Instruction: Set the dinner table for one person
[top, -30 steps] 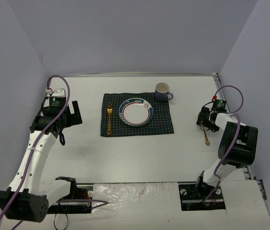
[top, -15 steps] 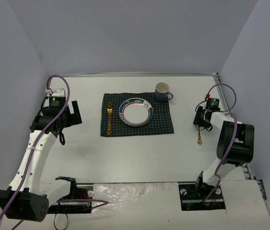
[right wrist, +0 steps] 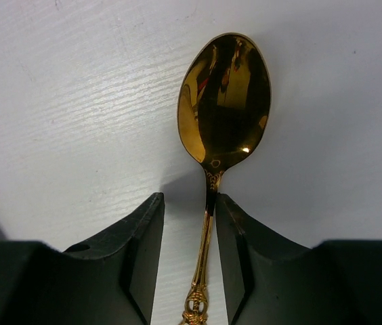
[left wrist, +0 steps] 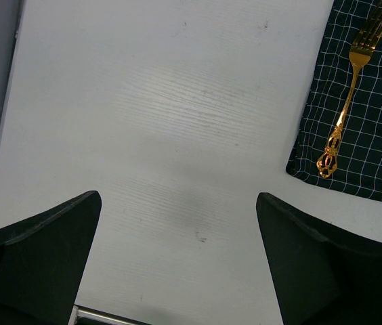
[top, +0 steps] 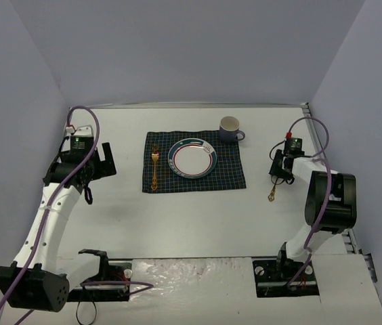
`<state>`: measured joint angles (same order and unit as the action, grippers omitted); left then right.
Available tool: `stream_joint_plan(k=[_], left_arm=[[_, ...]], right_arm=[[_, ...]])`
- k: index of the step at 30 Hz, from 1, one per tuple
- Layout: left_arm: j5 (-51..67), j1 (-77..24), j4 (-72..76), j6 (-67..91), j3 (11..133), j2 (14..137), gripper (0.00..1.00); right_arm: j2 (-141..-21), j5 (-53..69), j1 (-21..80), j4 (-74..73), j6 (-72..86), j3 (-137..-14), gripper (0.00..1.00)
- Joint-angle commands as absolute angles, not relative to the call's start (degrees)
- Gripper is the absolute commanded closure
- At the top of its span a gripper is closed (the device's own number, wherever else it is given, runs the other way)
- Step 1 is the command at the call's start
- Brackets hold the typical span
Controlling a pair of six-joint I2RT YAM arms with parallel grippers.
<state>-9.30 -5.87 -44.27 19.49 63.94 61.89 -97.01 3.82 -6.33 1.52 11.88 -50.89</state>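
The white dinner table (top: 198, 217) carries a dark checked cloth (top: 231, 177) with a rimmed plate (top: 192, 159) in its middle and a gold fork (top: 154, 169) on its left part. A mug (top: 230, 127) stands at the cloth's back right corner. A gold spoon (top: 272, 193) lies on the table right of the cloth. My right gripper (top: 279, 175) is over it. In the right wrist view the spoon (right wrist: 225, 101) has its handle between my slightly open right gripper (right wrist: 189, 203) jaws, against the right finger, with a gap on the left. My left gripper (top: 106, 162) is open and empty left of the cloth.
In the left wrist view my left gripper (left wrist: 177, 196) hangs over bare tabletop, with the fork (left wrist: 347, 101) and the cloth's corner (left wrist: 374, 149) at the upper right. Grey walls close in the table at the back and both sides.
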Motion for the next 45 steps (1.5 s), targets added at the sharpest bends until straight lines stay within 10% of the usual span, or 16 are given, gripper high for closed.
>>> stream_joint_plan(k=[1, 6, 29, 45], left_arm=[[-9.8, -5.4, -41.9, 18.5, 64.4, 62.0, 0.03], [-9.7, -5.4, -41.9, 18.5, 64.2, 62.2, 0.03], [-9.5, -5.4, -41.9, 18.5, 64.1, 63.3, 0.03], [-12.1, -5.4, -42.5, 18.5, 63.9, 65.5, 0.03]], right_arm=[[-99.9, 3.6, -5.4, -5.1, 14.6, -48.8, 0.7], [-98.8, 1.6, -3.8, -5.1, 15.1, -48.6, 0.9], [-89.7, -5.4, 6.4, -5.2, 15.9, -50.0, 1.0], [-102.1, -10.2, 25.3, -6.5, 14.0, -73.3, 1.0]])
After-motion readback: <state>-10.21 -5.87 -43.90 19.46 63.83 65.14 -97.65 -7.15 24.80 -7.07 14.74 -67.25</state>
